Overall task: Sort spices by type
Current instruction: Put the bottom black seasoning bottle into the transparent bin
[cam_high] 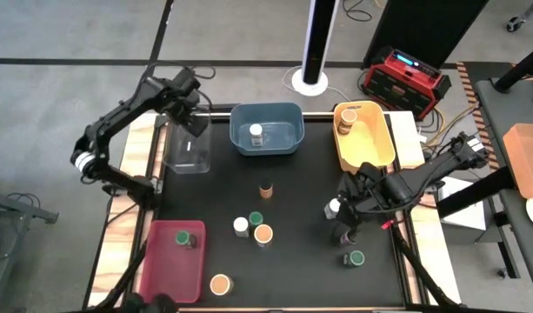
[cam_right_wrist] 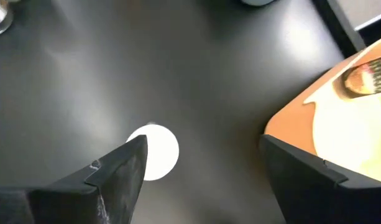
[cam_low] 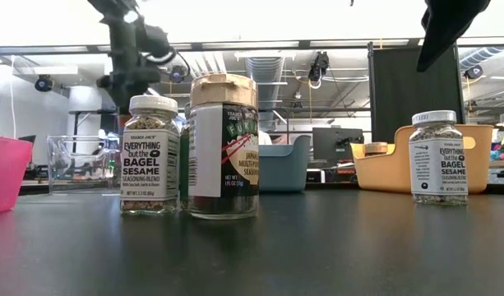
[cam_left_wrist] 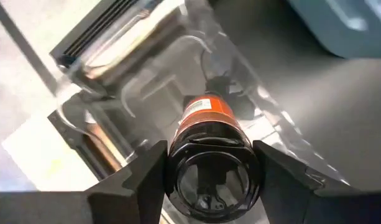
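The left tool [cam_left_wrist: 209, 180] is gripping a dark-lidded jar [cam_left_wrist: 209, 124] over the clear bin [cam_high: 187, 149]; the right tool [cam_right_wrist: 202, 162] is hovering spread beside the yellow bin [cam_high: 375, 148]; several jars are probably awaiting sorting.

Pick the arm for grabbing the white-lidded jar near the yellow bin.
Right. The right pincer hangs open just above the white-lidded jar, beside the yellow bin. The left pincer is across the table over the clear bin, shut on a dark-lidded jar.
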`<action>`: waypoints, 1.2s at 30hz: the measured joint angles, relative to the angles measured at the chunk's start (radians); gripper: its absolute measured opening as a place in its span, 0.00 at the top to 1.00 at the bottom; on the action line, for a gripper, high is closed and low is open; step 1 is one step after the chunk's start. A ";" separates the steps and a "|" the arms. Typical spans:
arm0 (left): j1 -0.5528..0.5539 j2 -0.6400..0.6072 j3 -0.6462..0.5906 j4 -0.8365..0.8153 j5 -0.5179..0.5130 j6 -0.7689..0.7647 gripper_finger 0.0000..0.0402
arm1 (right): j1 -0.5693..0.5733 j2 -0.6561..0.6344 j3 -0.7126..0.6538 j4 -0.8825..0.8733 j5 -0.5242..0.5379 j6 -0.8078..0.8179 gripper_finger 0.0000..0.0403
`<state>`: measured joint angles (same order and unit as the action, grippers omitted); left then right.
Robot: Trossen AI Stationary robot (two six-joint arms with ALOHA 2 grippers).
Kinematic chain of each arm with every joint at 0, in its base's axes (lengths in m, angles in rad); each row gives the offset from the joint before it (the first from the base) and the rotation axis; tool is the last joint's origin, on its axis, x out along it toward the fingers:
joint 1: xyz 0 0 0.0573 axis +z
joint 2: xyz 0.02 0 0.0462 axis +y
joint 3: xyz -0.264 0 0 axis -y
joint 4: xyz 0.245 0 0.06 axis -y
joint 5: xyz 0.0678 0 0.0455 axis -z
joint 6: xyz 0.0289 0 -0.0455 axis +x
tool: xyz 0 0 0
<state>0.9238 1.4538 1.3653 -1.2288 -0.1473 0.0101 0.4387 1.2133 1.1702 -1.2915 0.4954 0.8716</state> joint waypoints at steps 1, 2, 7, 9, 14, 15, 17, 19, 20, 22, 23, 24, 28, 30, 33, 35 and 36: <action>0.016 0.021 0.009 0.004 -0.005 0.013 0.53 | 0.000 0.000 0.000 0.000 0.008 -0.001 0.26; 0.033 0.040 0.015 0.008 -0.008 0.027 0.53 | 0.000 0.000 -0.001 0.003 0.010 -0.001 0.26; 0.099 0.127 0.039 0.041 -0.003 0.060 0.53 | 0.001 0.000 -0.004 0.020 0.010 -0.001 0.25; 0.107 0.156 0.045 0.042 0.006 0.060 0.53 | 0.001 0.000 -0.006 0.022 0.009 -0.001 0.25; 0.107 0.195 0.042 0.089 0.025 0.087 0.53 | 0.001 0.000 -0.012 0.028 0.005 0.002 0.27; 0.111 0.201 0.041 0.089 0.026 0.087 0.53 | 0.001 0.000 -0.013 0.029 0.005 0.003 0.27; 0.114 0.208 0.039 0.087 0.036 0.087 0.53 | 0.001 0.000 -0.014 0.036 0.005 0.004 0.28; 0.115 0.206 0.029 0.099 0.049 0.091 0.53 | 0.001 0.000 -0.014 0.044 0.005 0.004 0.28; 0.113 0.204 0.022 0.103 0.058 0.094 0.53 | 0.001 0.000 -0.014 0.045 0.005 0.004 0.28; 0.113 0.198 0.011 0.104 0.063 0.094 0.53 | 0.001 0.000 -0.014 0.045 0.005 0.004 0.27; 0.113 0.194 0.007 0.105 0.065 0.094 0.53 | 0.001 0.000 -0.014 0.045 0.005 0.004 0.26; 0.113 0.189 0.001 0.107 0.065 0.094 0.53 | 0.001 0.000 -0.014 0.045 0.005 0.004 0.26; 0.114 0.161 -0.043 0.116 0.071 0.094 0.53 | 0.001 0.000 -0.014 0.047 0.005 0.004 0.24; 0.113 0.123 -0.086 0.141 0.084 0.094 0.53 | 0.001 0.000 -0.014 0.048 0.005 0.003 0.24; 0.113 0.066 -0.144 0.187 0.085 0.100 0.53 | 0.001 0.000 -0.014 0.048 0.005 0.001 0.24; 0.113 0.040 -0.155 0.202 0.085 0.103 0.53 | 0.001 0.000 -0.014 0.049 0.005 -0.002 0.25; 0.113 0.035 -0.155 0.206 0.086 0.103 0.53 | 0.001 0.000 -0.014 0.050 0.005 -0.004 0.25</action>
<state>1.0370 1.4885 1.2105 -1.0224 -0.0618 0.1131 0.4400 1.2133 1.1557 -1.2418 0.5003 0.8680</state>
